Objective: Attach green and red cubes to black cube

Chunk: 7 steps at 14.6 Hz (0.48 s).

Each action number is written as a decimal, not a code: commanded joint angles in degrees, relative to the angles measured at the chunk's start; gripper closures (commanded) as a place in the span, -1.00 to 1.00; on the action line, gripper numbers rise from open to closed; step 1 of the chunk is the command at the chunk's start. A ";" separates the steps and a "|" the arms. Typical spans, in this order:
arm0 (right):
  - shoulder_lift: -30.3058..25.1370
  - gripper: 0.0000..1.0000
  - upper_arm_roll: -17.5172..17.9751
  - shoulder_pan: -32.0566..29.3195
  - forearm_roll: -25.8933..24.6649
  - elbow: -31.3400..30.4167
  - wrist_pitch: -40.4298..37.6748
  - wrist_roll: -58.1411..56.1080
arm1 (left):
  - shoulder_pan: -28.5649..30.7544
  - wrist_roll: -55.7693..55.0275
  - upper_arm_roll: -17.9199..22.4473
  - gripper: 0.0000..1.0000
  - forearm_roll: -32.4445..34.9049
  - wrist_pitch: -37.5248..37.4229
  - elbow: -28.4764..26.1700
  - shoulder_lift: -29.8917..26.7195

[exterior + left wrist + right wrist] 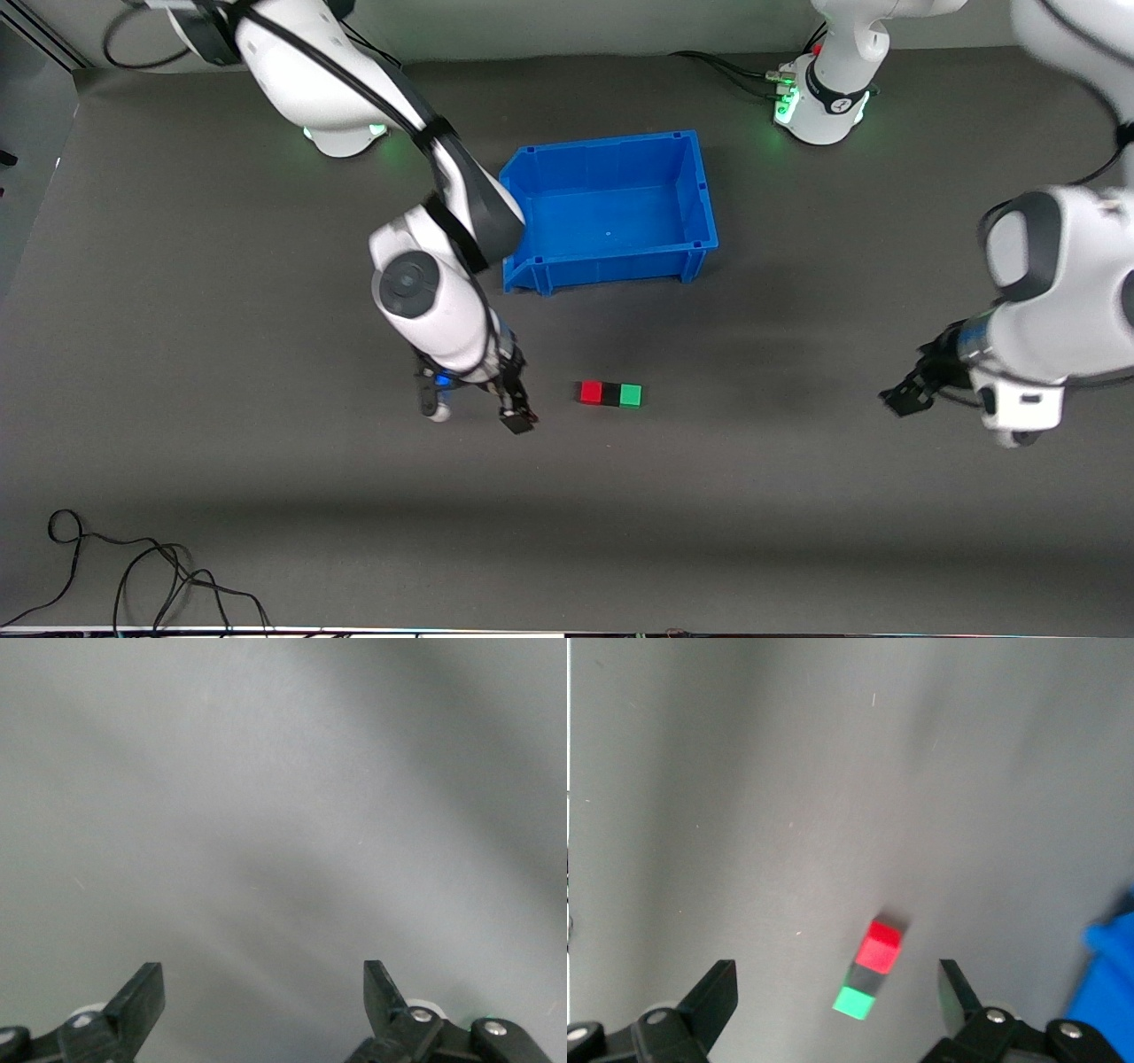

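The red cube (591, 392), black cube (610, 393) and green cube (630, 394) lie on the grey mat in one touching row, black in the middle. My right gripper (516, 416) is open and empty, above the mat beside the row's red end. Its wrist view shows the red cube (881, 945), black cube (866, 977) and green cube (855, 1002) below, between the spread fingers of the right gripper (835, 981). My left gripper (904, 399) is open and empty over bare mat toward the left arm's end; its wrist view shows the left gripper (263, 981) and bare mat only.
An empty blue bin (602, 146) stands farther from the front camera than the cubes; its corner shows in the right wrist view (1109, 983). Loose black cables (133, 576) lie near the table's front edge at the right arm's end.
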 commanded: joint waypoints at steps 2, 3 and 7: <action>-9.19 -1.00 -6.25 0.28 -1.21 -2.07 -14.79 -18.28 | 2.36 22.21 -0.56 -1.00 0.49 -3.10 -4.94 -8.72; -11.39 -1.00 -8.18 0.28 -1.30 -2.94 -16.83 -22.77 | 2.28 26.87 -0.65 -1.00 1.19 -3.80 -4.86 -9.77; -23.51 -1.00 -8.99 -5.07 -6.38 -12.15 -17.55 -41.06 | 2.36 33.85 -0.47 -1.00 1.81 -5.73 -2.05 -11.02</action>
